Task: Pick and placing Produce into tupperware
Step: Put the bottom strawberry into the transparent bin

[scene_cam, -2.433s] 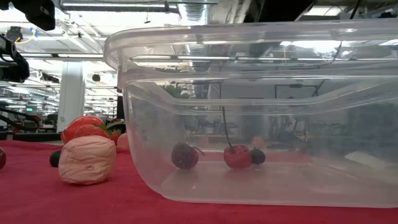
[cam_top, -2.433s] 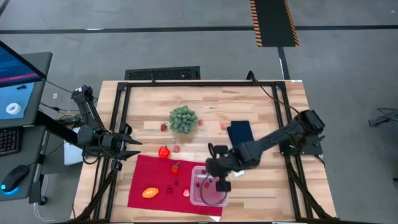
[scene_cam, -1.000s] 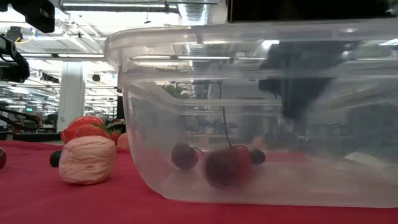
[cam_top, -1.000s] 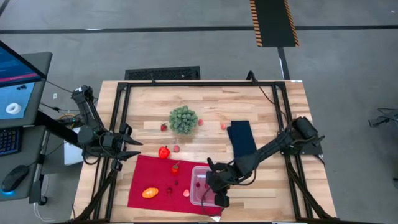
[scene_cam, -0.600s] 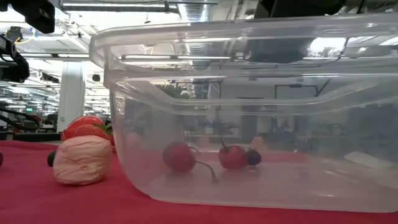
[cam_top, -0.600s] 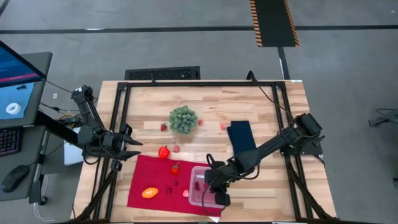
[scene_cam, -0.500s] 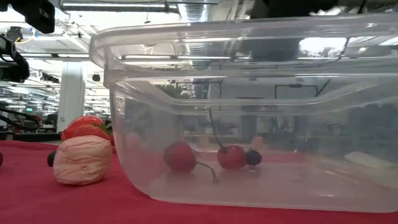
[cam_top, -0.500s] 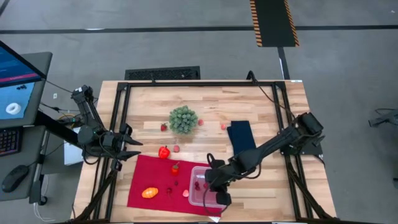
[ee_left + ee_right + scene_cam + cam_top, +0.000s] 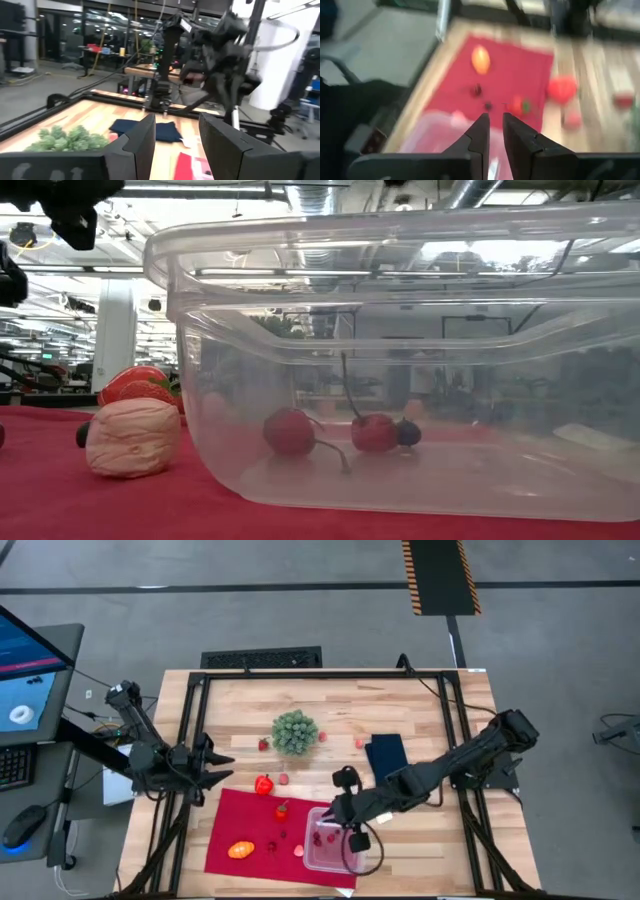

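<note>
The right gripper (image 9: 352, 830) hangs over the tupperware (image 9: 322, 854) with its fingers (image 9: 481, 131) nearly together and nothing between them; the left gripper (image 9: 213, 773) waits at the counter's (image 9: 340, 710) left edge, fingers (image 9: 144, 135) parted and empty. Two cherries (image 9: 290, 431) lie inside the clear container on the red cloth (image 9: 240, 820). An orange oval (image 9: 240, 850), a red pepper (image 9: 263, 784) and small red pieces remain outside. These toys look light, hard and smooth, likely to roll or squirt free, so pinching across the widest part seems safest.
</note>
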Robot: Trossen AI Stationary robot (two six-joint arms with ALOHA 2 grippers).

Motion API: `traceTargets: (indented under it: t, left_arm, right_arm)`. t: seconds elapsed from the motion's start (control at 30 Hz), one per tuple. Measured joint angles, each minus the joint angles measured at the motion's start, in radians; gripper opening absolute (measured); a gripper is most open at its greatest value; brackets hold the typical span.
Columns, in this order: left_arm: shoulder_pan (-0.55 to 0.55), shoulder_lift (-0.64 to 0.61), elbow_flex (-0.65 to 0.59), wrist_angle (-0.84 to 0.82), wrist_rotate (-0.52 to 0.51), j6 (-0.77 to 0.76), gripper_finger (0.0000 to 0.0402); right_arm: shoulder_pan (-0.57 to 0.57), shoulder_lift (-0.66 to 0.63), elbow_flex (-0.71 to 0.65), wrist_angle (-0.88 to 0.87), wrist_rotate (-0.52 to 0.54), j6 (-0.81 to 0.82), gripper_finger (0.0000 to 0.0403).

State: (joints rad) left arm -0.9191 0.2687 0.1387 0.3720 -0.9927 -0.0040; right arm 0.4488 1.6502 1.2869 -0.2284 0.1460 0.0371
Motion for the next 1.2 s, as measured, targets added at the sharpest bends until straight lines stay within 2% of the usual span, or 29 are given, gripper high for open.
traceTargets:
  t: [0.1, 0.2, 0.3, 0.43, 0.63, 0.77, 0.83, 0.97, 1.07, 1.2]
  left_arm:
    - [0.031, 0.000, 0.000, -0.007, 0.021, -0.003, 0.0142]
    - [0.051, 0.000, 0.000, -0.017, 0.048, -0.019, 0.0142]
    - [0.062, 0.000, 0.000, -0.025, 0.053, -0.032, 0.0142]
    - [0.063, 0.000, 0.000, -0.026, 0.054, -0.032, 0.0142]
    - [0.063, 0.000, 0.000, -0.015, 0.052, -0.042, 0.0142]
    - [0.072, 0.021, 0.000, -0.010, 0.044, -0.129, 0.0142]
    - [0.089, 0.040, 0.000, -0.001, 0.090, -0.167, 0.0142]
    - [0.132, 0.099, 0.000, 0.052, 0.199, -0.137, 0.0142]
    - [0.169, 0.156, 0.000, 0.095, 0.160, -0.158, 0.0142]
    - [0.220, 0.250, 0.001, 0.067, 0.082, -0.283, 0.0142]
  right_arm:
    - [-0.009, -0.047, 0.000, 0.026, -0.087, -0.089, 0.0077]
    - [-0.029, -0.114, -0.008, -0.003, -0.105, -0.116, 0.0077]
    - [-0.051, -0.209, -0.081, 0.038, -0.099, -0.137, 0.0077]
    - [-0.082, -0.390, -0.268, 0.124, -0.091, -0.129, 0.0077]
    - [-0.122, -0.702, -0.578, 0.360, -0.086, -0.113, 0.0077]
    - [-0.124, -0.871, -0.724, 0.491, -0.091, -0.116, 0.0077]
    - [-0.126, -0.937, -0.781, 0.540, -0.083, -0.116, 0.0077]
    - [-0.128, -1.028, -0.848, 0.547, -0.062, -0.057, 0.0077]
    - [-0.131, -1.051, -0.881, 0.543, -0.059, -0.010, 0.0077]
    - [-0.130, -1.054, -0.901, 0.516, -0.060, -0.002, 0.0077]
